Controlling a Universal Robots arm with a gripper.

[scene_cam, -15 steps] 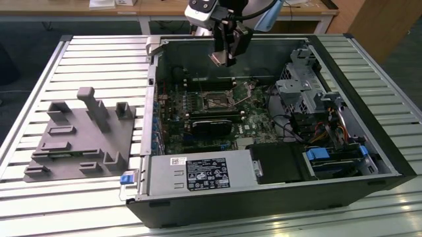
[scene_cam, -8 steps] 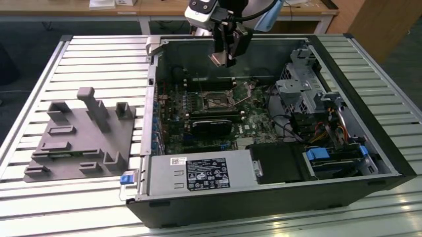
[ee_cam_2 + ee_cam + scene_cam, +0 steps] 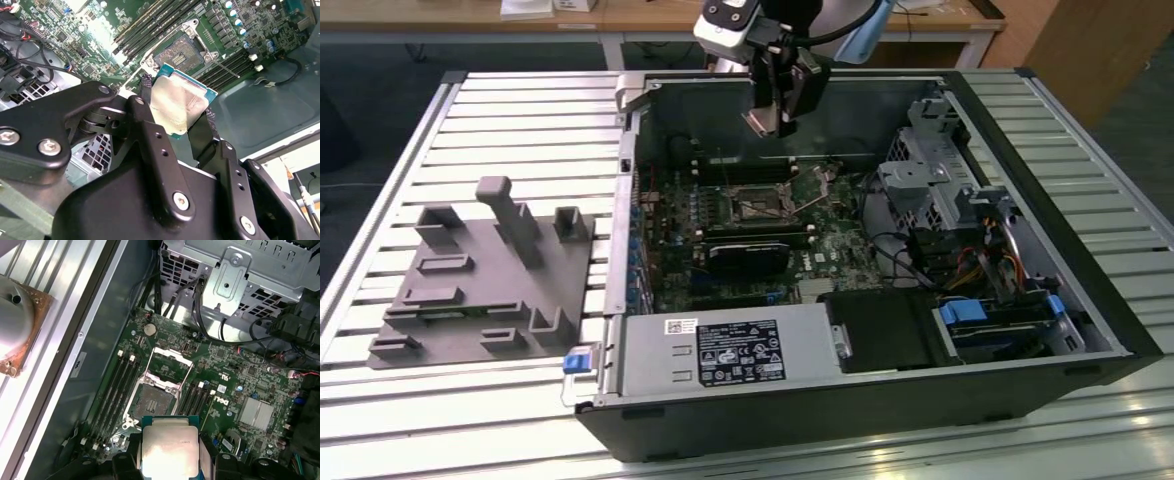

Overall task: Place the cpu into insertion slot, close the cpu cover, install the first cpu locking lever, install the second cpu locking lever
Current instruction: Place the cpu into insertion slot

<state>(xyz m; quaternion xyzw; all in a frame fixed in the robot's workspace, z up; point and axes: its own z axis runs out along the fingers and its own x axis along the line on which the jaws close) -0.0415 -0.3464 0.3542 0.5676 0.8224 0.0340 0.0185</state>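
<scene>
An open black metal computer case (image 3: 854, 425) lies on the slatted metal surface (image 3: 520, 120), with a grey plastic fixture block (image 3: 480, 280) at the exterior view's left of it. Above the case's square black insertion slot (image 3: 754, 207), the black tool (image 3: 771, 125) grips the flat square silver-tan cpu (image 3: 180, 105).

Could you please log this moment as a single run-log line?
end effector: shut on cpu | cpu: aloft, not in insertion slot | cpu cover: open

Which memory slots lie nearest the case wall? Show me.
The bank at the board's edge beside the grey wall; the other bank sits beyond the insertion slot, toward the heatsink.
</scene>
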